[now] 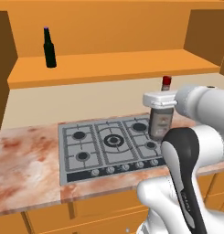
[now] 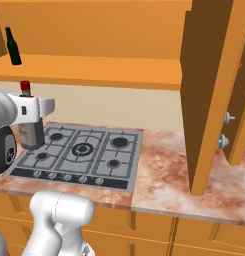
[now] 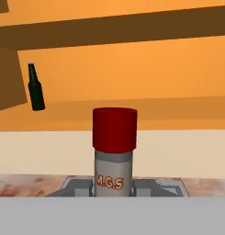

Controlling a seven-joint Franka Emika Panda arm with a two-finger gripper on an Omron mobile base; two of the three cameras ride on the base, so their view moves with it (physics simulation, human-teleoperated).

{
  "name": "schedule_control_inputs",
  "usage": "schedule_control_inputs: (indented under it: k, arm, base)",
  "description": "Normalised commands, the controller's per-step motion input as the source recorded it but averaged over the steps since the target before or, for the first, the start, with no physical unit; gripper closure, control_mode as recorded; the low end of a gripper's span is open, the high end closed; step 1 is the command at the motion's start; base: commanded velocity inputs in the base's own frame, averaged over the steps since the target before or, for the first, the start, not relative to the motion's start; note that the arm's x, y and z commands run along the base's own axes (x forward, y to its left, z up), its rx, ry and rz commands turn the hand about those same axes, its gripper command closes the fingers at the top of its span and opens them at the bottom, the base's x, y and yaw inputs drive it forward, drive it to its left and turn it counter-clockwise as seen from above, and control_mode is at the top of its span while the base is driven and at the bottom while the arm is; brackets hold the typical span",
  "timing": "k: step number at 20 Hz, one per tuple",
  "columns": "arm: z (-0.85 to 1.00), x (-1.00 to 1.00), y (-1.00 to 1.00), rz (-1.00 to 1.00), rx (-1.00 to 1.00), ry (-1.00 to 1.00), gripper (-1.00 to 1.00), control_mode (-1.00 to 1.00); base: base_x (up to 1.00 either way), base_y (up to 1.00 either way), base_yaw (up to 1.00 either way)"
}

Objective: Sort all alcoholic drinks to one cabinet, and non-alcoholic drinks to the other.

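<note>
The gripper (image 1: pixel 160 119) is clamping its jaws tight on the grey bottle (image 1: pixel 161 122), gripping its body below the red cap (image 1: pixel 166 82). In the hand view the grey bottle (image 3: pixel 113 174) is standing upright, dead centre, with lettering across its neck. The bottle is hanging over the stove (image 1: pixel 109 146), midway between its left and right ends; whether its base is touching the grate cannot be told. Taking the stove as the mark, the beer bottle (image 1: pixel 50 48) is standing upright on the cabinet shelf (image 1: pixel 109 68) above and behind its left end. The marbled counter (image 1: pixel 26 169) is spreading out on both sides of the stove, and an open cabinet door (image 2: pixel 211 95) is hanging well to the stove's right.
</note>
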Motion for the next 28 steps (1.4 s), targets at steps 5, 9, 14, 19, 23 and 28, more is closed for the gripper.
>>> schedule_control_inputs:
  k: [5,9,14,19,23,28]
  arm:
    - [0.69,0.00,0.13,0.00,-0.01,-0.07,1.00,-1.00]
    - [0.61,0.00,0.03,0.00,-0.01,-0.04,1.00,-1.00]
    - [0.44,0.06,0.00,0.02,-0.01,-0.02,1.00,-1.00]
    - [0.23,0.21,0.00,0.01,0.00,-0.04,1.00,-1.00]
    - [0.03,0.50,0.02,0.00,-0.01,-0.07,1.00,-1.00]
    - [0.00,0.71,0.04,0.00,0.00,-0.05,1.00,-1.00]
  base:
    - [0.00,0.00,0.00]
    - [0.00,0.00,0.00]
    - [0.00,0.00,0.00]
    - [0.00,0.00,0.00]
    - [0.00,0.00,0.00]
    - [0.00,0.00,0.00]
